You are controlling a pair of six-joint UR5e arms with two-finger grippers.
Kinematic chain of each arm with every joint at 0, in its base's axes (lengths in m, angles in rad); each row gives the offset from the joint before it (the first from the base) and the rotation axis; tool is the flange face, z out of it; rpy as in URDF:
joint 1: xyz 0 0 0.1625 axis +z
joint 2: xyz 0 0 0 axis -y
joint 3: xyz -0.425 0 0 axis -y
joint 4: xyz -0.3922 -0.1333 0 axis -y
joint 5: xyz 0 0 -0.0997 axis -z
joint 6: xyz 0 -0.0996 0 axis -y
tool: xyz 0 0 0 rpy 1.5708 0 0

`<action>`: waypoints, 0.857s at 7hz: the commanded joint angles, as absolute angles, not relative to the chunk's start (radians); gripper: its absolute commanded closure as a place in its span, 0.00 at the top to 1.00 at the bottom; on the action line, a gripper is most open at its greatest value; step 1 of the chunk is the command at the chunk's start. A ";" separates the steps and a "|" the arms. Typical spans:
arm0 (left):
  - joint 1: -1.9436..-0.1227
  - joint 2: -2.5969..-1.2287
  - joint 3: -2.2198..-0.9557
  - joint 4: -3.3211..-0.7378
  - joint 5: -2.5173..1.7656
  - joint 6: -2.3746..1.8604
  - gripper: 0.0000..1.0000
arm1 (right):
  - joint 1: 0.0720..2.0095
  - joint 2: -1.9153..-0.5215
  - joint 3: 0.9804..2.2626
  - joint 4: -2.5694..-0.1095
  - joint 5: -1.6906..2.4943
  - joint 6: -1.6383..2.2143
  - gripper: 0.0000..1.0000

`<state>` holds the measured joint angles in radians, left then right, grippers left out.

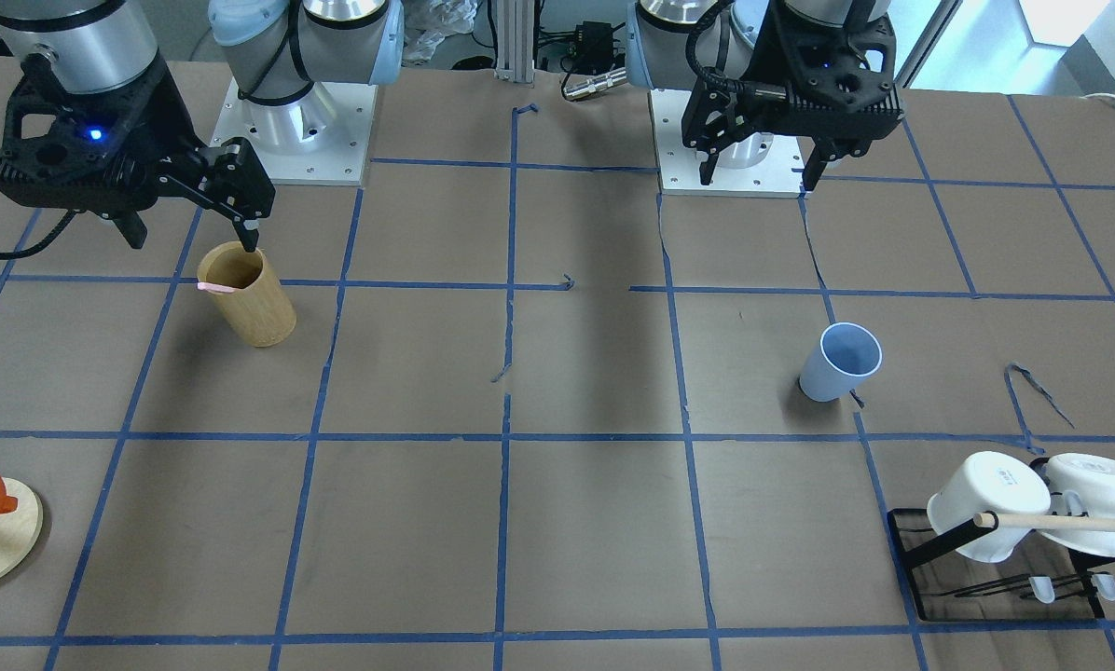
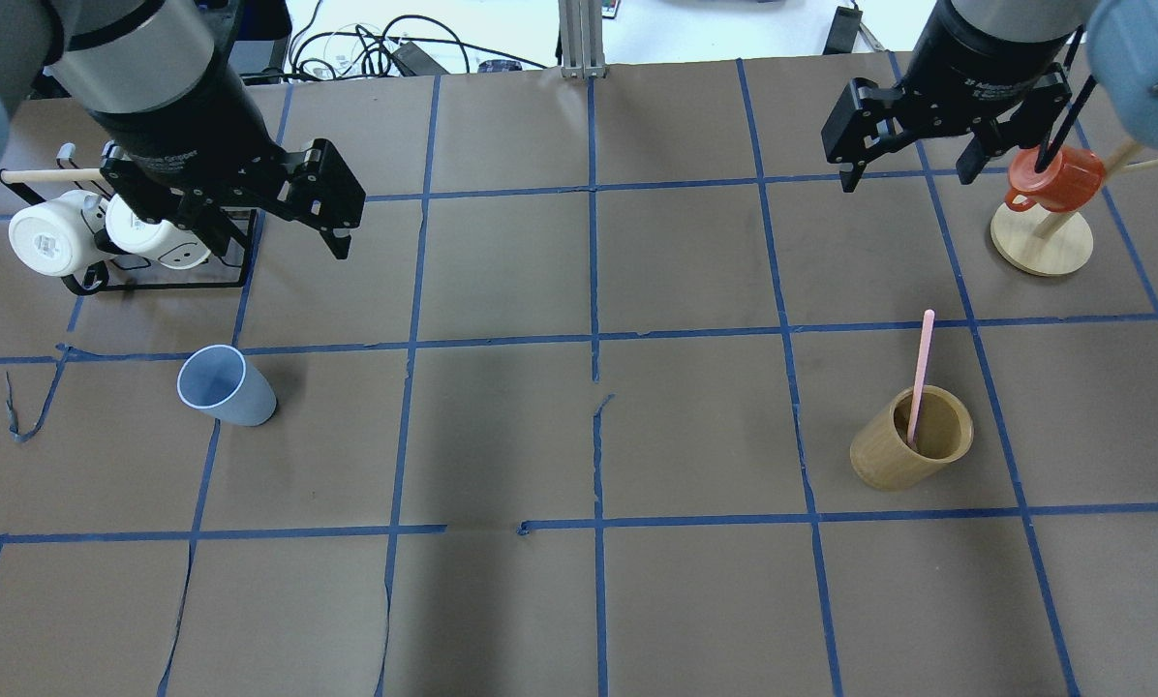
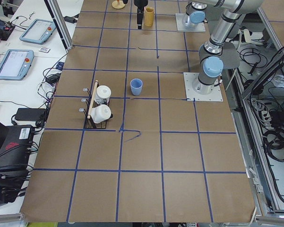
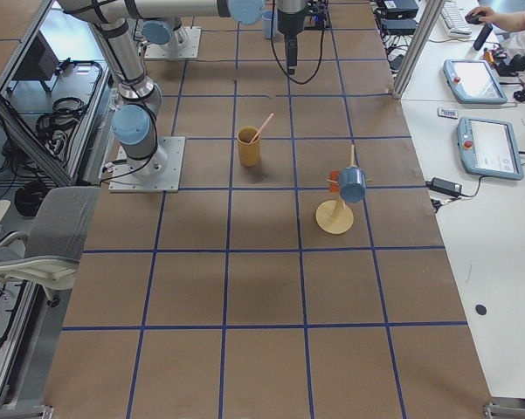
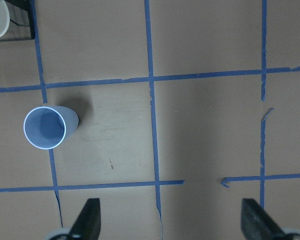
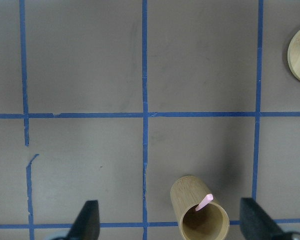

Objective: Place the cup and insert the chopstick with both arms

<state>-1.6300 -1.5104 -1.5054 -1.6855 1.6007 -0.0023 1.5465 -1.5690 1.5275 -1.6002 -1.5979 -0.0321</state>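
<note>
The light blue cup (image 2: 226, 387) stands upright on the table's left side, also seen in the front view (image 1: 837, 363) and the left wrist view (image 5: 50, 126). My left gripper (image 2: 279, 232) hangs open and empty above and beyond it, its fingers (image 5: 90, 220) wide apart. One pale pink chopstick (image 2: 920, 373) leans in a tan bamboo holder (image 2: 913, 438) on the right side; both also show in the right wrist view, chopstick (image 6: 204, 202) and holder (image 6: 199, 220). My right gripper (image 2: 906, 174) is open and empty, high beyond the holder.
A black rack (image 2: 167, 283) with two white mugs (image 2: 51, 237) and a wooden rod (image 2: 42, 176) stands at the far left. A red mug (image 2: 1053, 179) hangs on a round wooden stand (image 2: 1042, 242) at the far right. Blue tape lines grid the brown table.
</note>
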 commanded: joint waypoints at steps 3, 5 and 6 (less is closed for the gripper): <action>-1.626 -1.499 -1.512 -1.680 1.598 0.002 1.00 | 1.548 -1.568 1.528 -1.601 -1.594 -0.031 1.00; -1.626 -1.496 -1.516 -1.680 1.598 0.002 1.00 | 1.546 -1.574 1.545 -1.601 -1.592 -0.032 1.00; -1.626 -1.496 -1.519 -1.680 1.600 0.002 1.00 | 1.545 -1.572 1.545 -1.601 -1.597 -0.035 1.00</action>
